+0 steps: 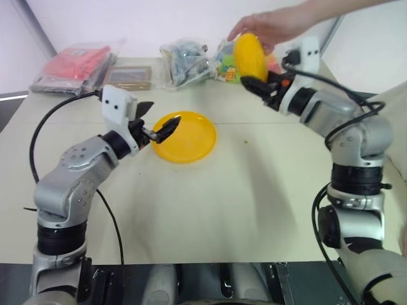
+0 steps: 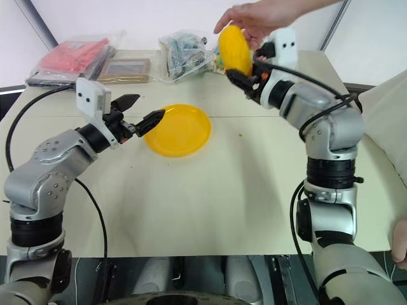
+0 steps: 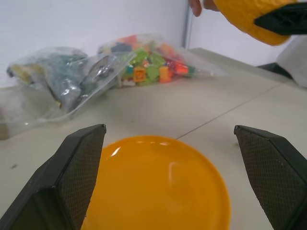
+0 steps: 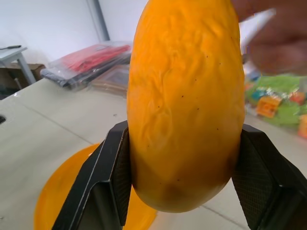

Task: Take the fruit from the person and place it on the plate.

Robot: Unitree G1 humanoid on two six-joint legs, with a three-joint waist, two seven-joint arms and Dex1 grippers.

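2 fingers grip fruit, wrist cam, plate below

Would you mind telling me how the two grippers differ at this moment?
The right gripper is closed on the fruit, which a person's hand also touches; the left gripper is open and holds nothing. The right gripper is raised near the bags at the table's far side, while the left gripper hovers by the plate. Both have two black fingers.
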